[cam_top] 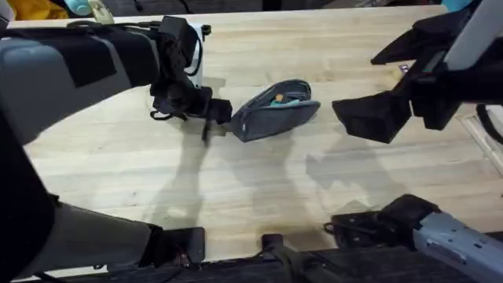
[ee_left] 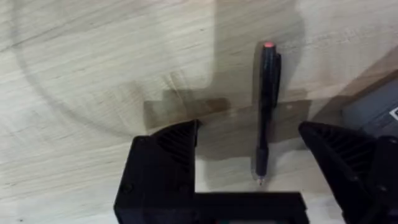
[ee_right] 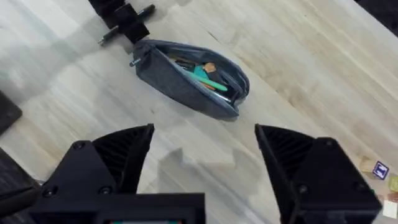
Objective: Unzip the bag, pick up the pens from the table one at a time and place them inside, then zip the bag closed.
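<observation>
The grey bag [cam_top: 271,116] lies unzipped mid-table, with teal and orange items showing inside it [ee_right: 193,78]. Just left of the bag, a thin black pen [ee_left: 266,106] with a red end lies flat on the table [cam_top: 236,189]. My left gripper [ee_left: 249,134] is low over the pen, open, its fingers [ee_left: 168,146] on either side and not touching it. The right wrist view shows the pen [ee_right: 107,38] sticking out past the left fingers [ee_right: 127,22]. My right gripper [cam_top: 369,116] hovers open and empty to the right of the bag, and appears again in its own view [ee_right: 205,146].
Small coloured cards [ee_right: 379,171] lie on the wood at the far right. A corner of the bag [ee_left: 379,106] sits close beside the left gripper's finger. Bare tabletop extends in front of the bag toward the arm bases.
</observation>
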